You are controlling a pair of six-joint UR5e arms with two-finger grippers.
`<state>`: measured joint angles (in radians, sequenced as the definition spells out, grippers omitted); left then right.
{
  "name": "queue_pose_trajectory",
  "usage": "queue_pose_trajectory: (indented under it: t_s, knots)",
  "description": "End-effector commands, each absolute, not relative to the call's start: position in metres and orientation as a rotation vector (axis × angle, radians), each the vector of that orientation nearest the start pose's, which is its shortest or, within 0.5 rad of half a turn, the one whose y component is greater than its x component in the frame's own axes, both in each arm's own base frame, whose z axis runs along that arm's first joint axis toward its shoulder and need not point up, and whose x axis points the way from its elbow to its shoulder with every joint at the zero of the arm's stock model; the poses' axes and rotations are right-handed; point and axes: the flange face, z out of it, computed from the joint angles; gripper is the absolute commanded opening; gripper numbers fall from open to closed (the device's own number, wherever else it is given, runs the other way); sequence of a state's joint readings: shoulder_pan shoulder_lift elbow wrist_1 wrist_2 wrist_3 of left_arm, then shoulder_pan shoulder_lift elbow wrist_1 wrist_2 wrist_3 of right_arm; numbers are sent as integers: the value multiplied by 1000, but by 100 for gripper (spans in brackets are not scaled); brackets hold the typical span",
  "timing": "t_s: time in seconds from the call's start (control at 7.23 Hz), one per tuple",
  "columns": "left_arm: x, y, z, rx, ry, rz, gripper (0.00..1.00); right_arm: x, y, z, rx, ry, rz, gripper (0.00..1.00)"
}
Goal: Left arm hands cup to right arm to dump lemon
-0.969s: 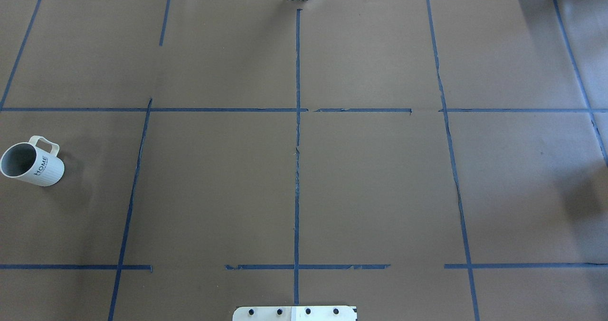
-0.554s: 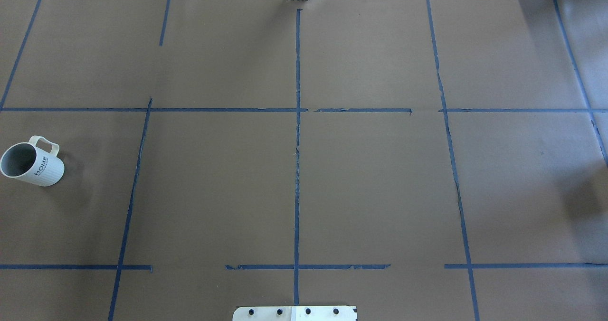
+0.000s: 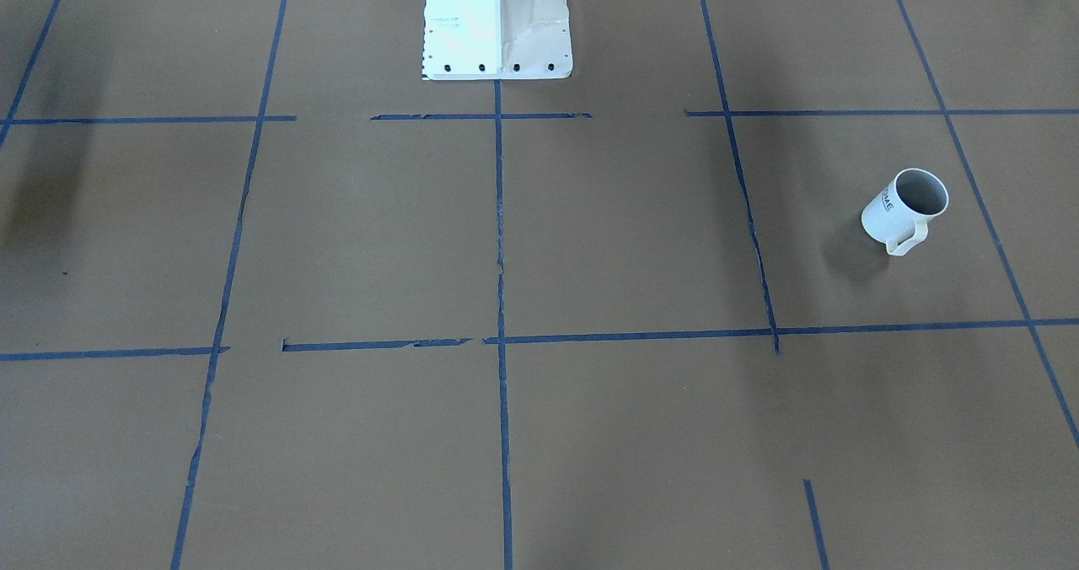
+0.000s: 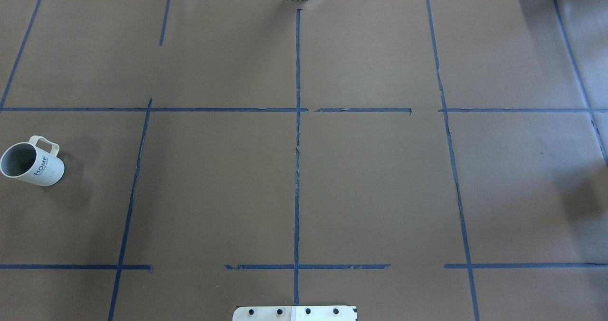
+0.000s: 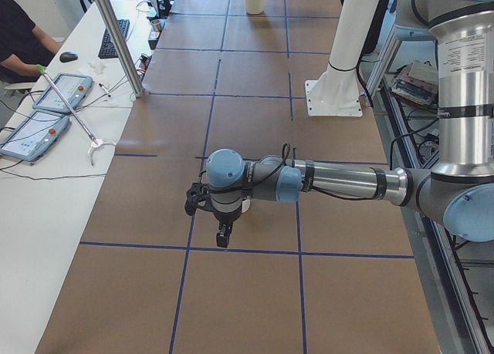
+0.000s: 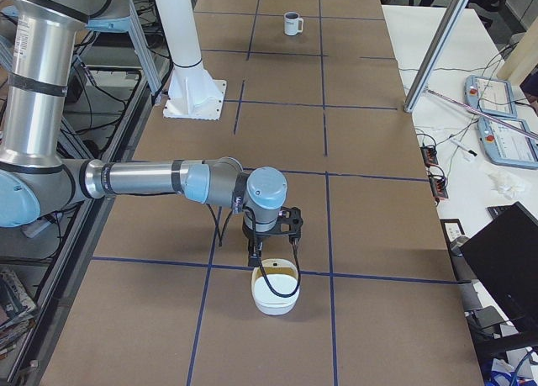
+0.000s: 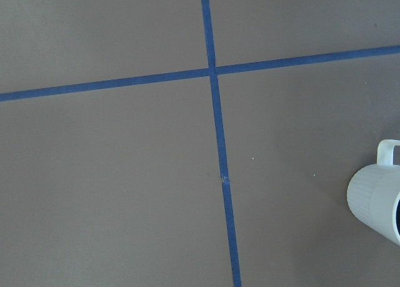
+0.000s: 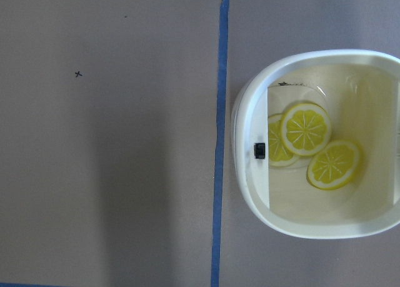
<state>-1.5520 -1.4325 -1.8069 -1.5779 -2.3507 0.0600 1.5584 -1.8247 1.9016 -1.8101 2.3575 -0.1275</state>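
Two containers stand on the desk, one toward each end. Toward the robot's left end, the cup sits upright on the brown paper between blue tape lines. Its handle is turned away from the robot's base, and dark "HOME" lettering runs along its ribbed white wall. What shows of its inside is plain grey, and the bottom cannot be made out. The left wrist view catches only its ribbed side and handle at the right edge, with nothing gripping it. The left end effector hangs fingers-down over a tape line; whether its fingers are apart or together cannot be told.

Toward the right end, a white bowl rests just beside a tape line. Three yellow lemon-slice shapes with pale rims overlap on its floor; whether they are printed or loose cannot be told. The right end effector hangs just above the bowl's rim, and a black cable loops down across the bowl's mouth. Its fingers' state cannot be told either.
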Motion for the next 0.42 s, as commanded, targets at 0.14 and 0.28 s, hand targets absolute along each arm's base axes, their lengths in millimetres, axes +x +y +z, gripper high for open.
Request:
queue_pose_trajectory:
  t_s: [0.14, 0.28]
  knots:
    - [-55, -436, 586, 152, 777, 133, 100, 58, -372, 630, -110, -793, -67, 100]
    - [-54, -436, 577, 169, 778, 140, 100, 58, -372, 630, -110, -793, -67, 100]
